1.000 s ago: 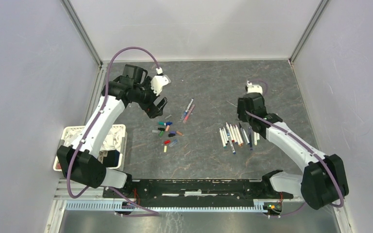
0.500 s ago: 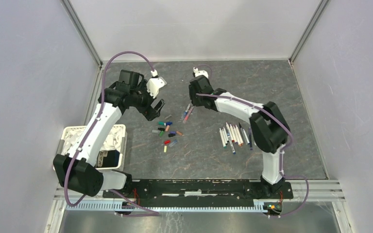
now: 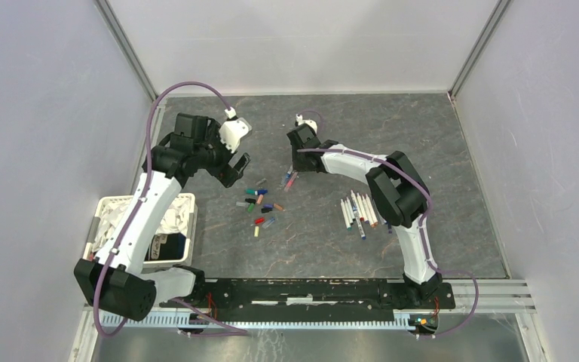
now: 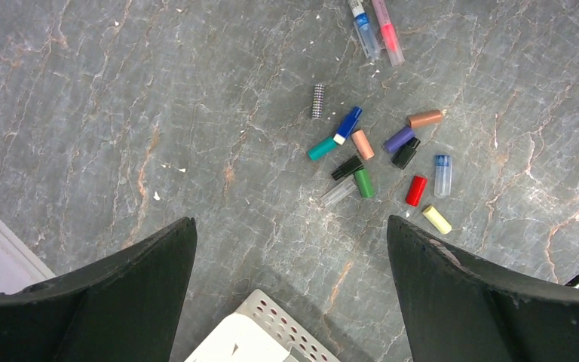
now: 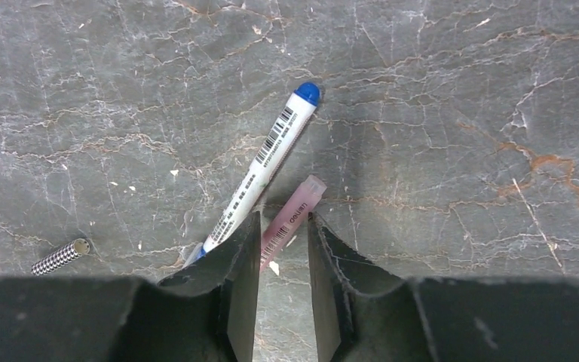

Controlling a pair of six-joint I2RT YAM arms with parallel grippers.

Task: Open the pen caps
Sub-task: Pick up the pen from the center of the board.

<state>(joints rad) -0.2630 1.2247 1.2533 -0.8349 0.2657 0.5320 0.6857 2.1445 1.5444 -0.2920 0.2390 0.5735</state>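
Several loose pen caps point(image 3: 260, 204) in mixed colours lie scattered at mid-table and show again in the left wrist view point(image 4: 377, 158). Just beyond them lie a blue-ended pen point(image 5: 264, 162) and a pink pen point(image 5: 301, 200) side by side. My right gripper point(image 5: 283, 217) is lowered over them point(image 3: 292, 167). Its jaws stand narrowly apart, straddling the pink pen's lower part. The blue pen runs outside the left finger. A row of several pens point(image 3: 362, 211) lies to the right. My left gripper point(image 3: 237, 170) hovers wide open point(image 4: 290, 220) left of the caps, holding nothing.
A white perforated basket point(image 3: 185, 200) sits at the left table edge, its corner below the left gripper point(image 4: 271, 317). A small black-and-white checked tube point(image 5: 60, 256) lies left of the two pens. Enclosure walls ring the dark stone-patterned table.
The right arm swung from beside the right-hand pen row across to the two centre pens, and its jaws narrowed around the pink one. The left arm drew back slightly leftward, still wide open.
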